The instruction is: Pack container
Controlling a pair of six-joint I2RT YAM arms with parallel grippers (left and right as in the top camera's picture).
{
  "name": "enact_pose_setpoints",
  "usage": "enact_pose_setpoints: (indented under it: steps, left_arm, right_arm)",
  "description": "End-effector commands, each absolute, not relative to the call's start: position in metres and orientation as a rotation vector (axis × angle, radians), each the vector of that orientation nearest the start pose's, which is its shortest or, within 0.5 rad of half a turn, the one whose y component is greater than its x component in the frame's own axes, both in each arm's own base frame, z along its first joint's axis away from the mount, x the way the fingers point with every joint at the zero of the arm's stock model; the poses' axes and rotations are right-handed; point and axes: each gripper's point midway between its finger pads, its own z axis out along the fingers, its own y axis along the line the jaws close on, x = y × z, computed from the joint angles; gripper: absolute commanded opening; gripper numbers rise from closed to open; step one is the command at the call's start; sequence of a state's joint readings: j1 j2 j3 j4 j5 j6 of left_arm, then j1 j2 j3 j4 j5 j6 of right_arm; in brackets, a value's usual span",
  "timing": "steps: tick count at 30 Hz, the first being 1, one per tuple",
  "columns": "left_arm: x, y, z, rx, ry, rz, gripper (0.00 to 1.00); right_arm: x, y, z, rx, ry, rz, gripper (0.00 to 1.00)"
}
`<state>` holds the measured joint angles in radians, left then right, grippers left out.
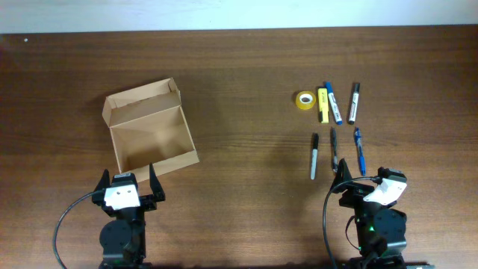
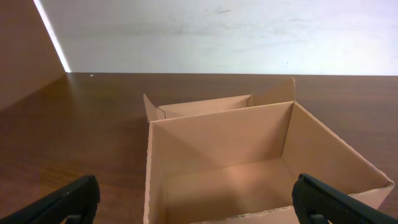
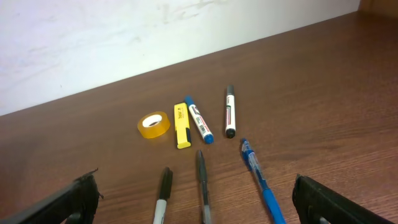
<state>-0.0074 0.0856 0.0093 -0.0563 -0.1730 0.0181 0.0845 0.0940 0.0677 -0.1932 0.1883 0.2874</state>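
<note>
While both arms sit at the near edge of the counter [image 1: 239,60], overhead notes: the container [image 1: 153,138] lies far left, lid flap folded back, just beyond the left claw [image 1: 128,175], fingers spread. Right claw [image 1: 361,175], fingers also spread, faces a tape roll [image 1: 304,100], yellow highlighter [image 1: 323,104] and blue pen [image 1: 359,152].

Left wrist: container close, between the parted fingers.

Right wrist: tape roll and highlighter side by side; blue pen nearer, untouched.

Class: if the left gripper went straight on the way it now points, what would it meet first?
Most likely the container, its near wall directly ahead of the left gripper; the gap is unclear.
</note>
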Motion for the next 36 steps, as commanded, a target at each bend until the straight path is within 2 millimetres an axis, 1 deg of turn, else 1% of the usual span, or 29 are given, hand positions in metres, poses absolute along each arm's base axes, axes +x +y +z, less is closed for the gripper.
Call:
enact_pose_setpoints:
  steps: [1, 3, 5, 8, 10, 12, 14, 17, 20, 21, 24, 26, 27, 29, 31, 32, 33, 34, 35, 36]
  left_arm:
    - [0.248, 0.020, 0.148, -0.077, 1.690, 0.115, 1.00]
    - [0.249, 0.008, 0.155, -0.027, 1.670, 0.053, 0.99]
    - [0.249, 0.006, 0.169, -0.042, 1.643, 0.025, 0.99]
    - [0.247, 0.017, 0.208, -0.091, 1.604, 0.070, 1.00]
    - [0.246, 0.026, 0.235, -0.133, 1.630, 0.118, 1.00]
    - [0.252, 0.029, 0.258, -0.144, 1.693, 0.140, 1.00]
    - [0.267, 0.025, 0.280, -0.123, 1.796, 0.130, 1.00]
    - [0.293, 0.012, 0.300, -0.064, 1.948, 0.072, 1.00]
    - [0.326, -0.004, 0.310, -0.003, 2.163, -0.017, 1.00]
    - [0.337, -0.017, 0.311, 0.036, 2.249, -0.098, 1.00]
    - [0.363, -0.046, 0.311, 0.112, 2.365, -0.302, 0.99]
    - [0.380, -0.069, 0.309, 0.169, 2.392, -0.474, 1.00]
    - [0.386, -0.080, 0.305, 0.195, 2.404, -0.568, 1.00]
    - [0.400, -0.096, 0.293, 0.233, 2.406, -0.700, 1.00]
    - [0.411, -0.100, 0.269, 0.198, 2.468, -0.748, 1.00]
    - [0.415, -0.095, 0.241, 0.040, 2.581, -0.724, 1.00]
    - [0.415, -0.091, 0.224, -0.052, 2.650, -0.685, 1.00]
    - [0.416, -0.088, 0.207, -0.118, 2.712, -0.621, 1.00]
    - [0.416, -0.084, 0.185, -0.197, 2.782, -0.502, 1.00]
    - [0.416, -0.083, 0.173, -0.235, 2.815, -0.422, 1.00]
  right_arm:
    - [0.242, -0.013, 0.136, 0.320, 1.760, 0.100, 0.99]
    - [0.242, -0.013, 0.136, 0.320, 1.760, 0.100, 0.99]
    - [0.242, -0.013, 0.136, 0.320, 1.760, 0.100, 0.99]
    - [0.242, -0.013, 0.136, 0.320, 1.760, 0.100, 0.99]
    - [0.242, -0.013, 0.136, 0.320, 1.760, 0.100, 0.99]
    - [0.242, -0.013, 0.136, 0.320, 1.760, 0.100, 0.99]
    - [0.242, -0.013, 0.136, 0.320, 1.760, 0.100, 1.00]
    - [0.242, -0.013, 0.136, 0.320, 1.760, 0.100, 0.99]
    - [0.242, -0.013, 0.136, 0.320, 1.760, 0.100, 0.99]
    - [0.242, -0.013, 0.136, 0.320, 1.760, 0.100, 0.99]
    - [0.242, -0.013, 0.136, 0.320, 1.760, 0.100, 0.99]
    - [0.242, -0.013, 0.136, 0.320, 1.760, 0.100, 0.99]
    - [0.242, -0.013, 0.136, 0.320, 1.760, 0.100, 0.99]
    - [0.242, -0.013, 0.136, 0.320, 1.760, 0.100, 0.99]
    - [0.242, -0.013, 0.136, 0.320, 1.760, 0.100, 0.99]
    - [0.242, -0.013, 0.136, 0.320, 1.760, 0.100, 0.99]
    - [0.242, -0.013, 0.136, 0.320, 1.760, 0.100, 0.99]
    - [0.242, -0.013, 0.136, 0.320, 1.760, 0.100, 0.99]
    - [0.242, -0.013, 0.136, 0.320, 1.760, 0.100, 0.99]
    - [0.242, -0.013, 0.136, 0.320, 1.760, 0.100, 0.99]
